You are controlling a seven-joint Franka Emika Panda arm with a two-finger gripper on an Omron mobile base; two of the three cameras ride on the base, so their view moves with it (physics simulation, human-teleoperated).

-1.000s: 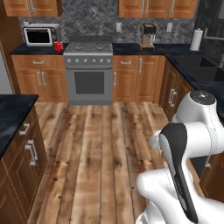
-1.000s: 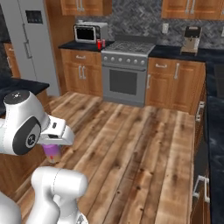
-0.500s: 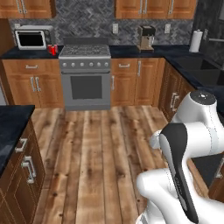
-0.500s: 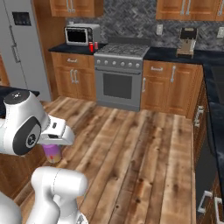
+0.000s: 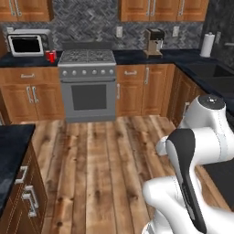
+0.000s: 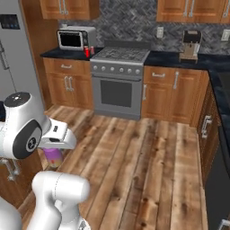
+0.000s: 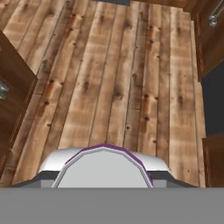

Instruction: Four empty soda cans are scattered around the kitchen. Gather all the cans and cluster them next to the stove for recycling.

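The gripper [image 6: 54, 150] holds a pale purple soda can [image 6: 54, 157] above the wood floor; a red can [image 5: 50, 56] stands on the worktop edge beside the stove [image 5: 87, 82]. Empty, light, easily dented: grip mid-body gently

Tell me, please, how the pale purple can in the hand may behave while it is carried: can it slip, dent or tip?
The purple can hangs upright under the hand, so tipping seems unlikely for now. Its smooth round wall could probably slip in a loose grip. In the hand view its silver top looks thin, so it is likely light and may dent if squeezed hard.
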